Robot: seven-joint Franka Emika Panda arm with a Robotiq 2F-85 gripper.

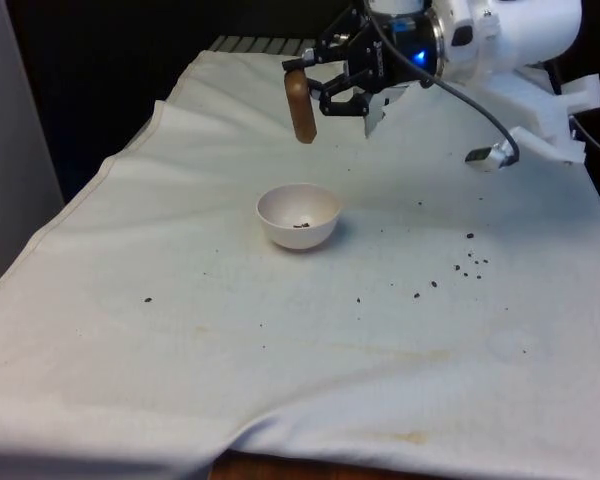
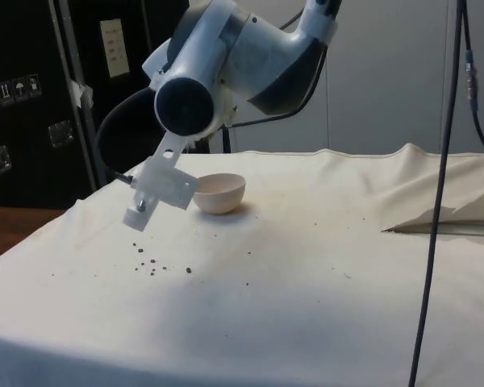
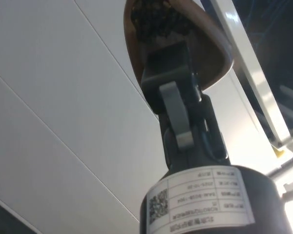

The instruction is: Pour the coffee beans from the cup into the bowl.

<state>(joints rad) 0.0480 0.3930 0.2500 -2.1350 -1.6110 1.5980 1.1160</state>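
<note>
The pincer [image 1: 325, 85] is up in the air, turned on its side, and it grips the rim of a brown cup [image 1: 300, 107]. In the wrist view one finger [image 3: 172, 105] sits inside the cup [image 3: 212, 53], and dark coffee beans [image 3: 158, 19] are packed near its mouth. In the front view the cup hangs above the white bowl [image 1: 298, 215], a bit toward 12 o'clock from it. The bowl rests on the counter [image 1: 180, 350] with a few beans [image 1: 301, 224] in its bottom. More spilled beans [image 1: 470, 265] lie on the white cloth at about 3 o'clock from the bowl, well apart from it.
</note>
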